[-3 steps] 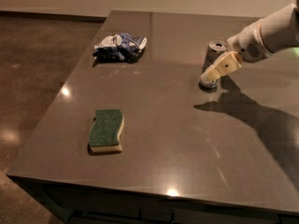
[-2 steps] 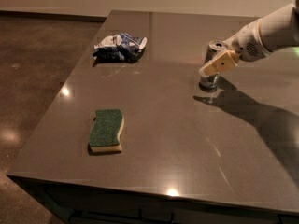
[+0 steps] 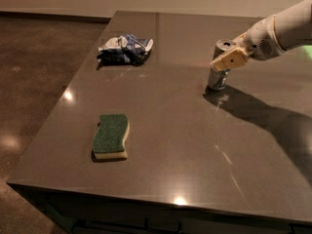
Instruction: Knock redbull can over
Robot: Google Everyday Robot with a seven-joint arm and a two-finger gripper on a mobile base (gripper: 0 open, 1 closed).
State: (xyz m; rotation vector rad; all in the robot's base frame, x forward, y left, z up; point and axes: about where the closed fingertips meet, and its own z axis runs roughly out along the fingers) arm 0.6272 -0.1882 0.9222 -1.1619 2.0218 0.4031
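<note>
Gripper (image 3: 228, 60) across front of redbull can (image 3: 218, 79)

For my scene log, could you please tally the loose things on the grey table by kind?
Slim silver-and-blue metal drink can: 1, with the beige gripper in front of its upper half.
Crumpled blue-and-white plastic wrapper: 1
Green-topped rectangular foam sponge: 1
Total: 3

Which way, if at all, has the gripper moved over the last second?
Yes: the gripper shifted slightly against the redbull can, staying at about the same height.
</note>
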